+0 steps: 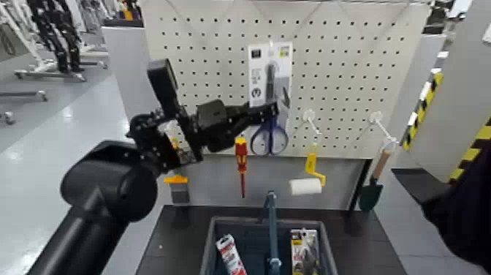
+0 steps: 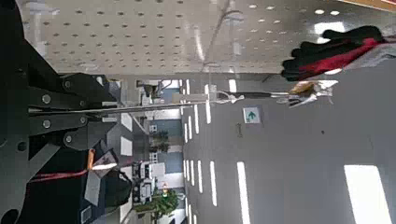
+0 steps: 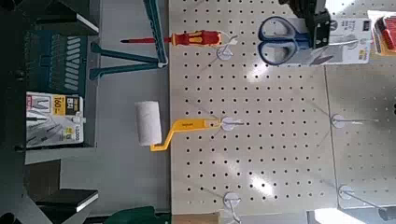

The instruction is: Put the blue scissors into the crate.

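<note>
In front of the pegboard (image 1: 197, 66) in my head view, the blue scissors (image 1: 269, 139) are held upright, handles down; my left gripper (image 1: 273, 110) is closed on their card (image 1: 257, 73) above the loops—a fair hold on something probably light, stiff, slippery-faced. My left wrist view shows narrow jaws. My right wrist view shows the loops free—my right gripper is open.

Noted a dark, flat surface (image 1: 175, 238), running toward the far side behind the crate (image 1: 207, 252). Bears the dark grey-blue, rectangular crate directly, set upright between bare stretches at left and right. Cannot make out the near edge in head view.
</note>
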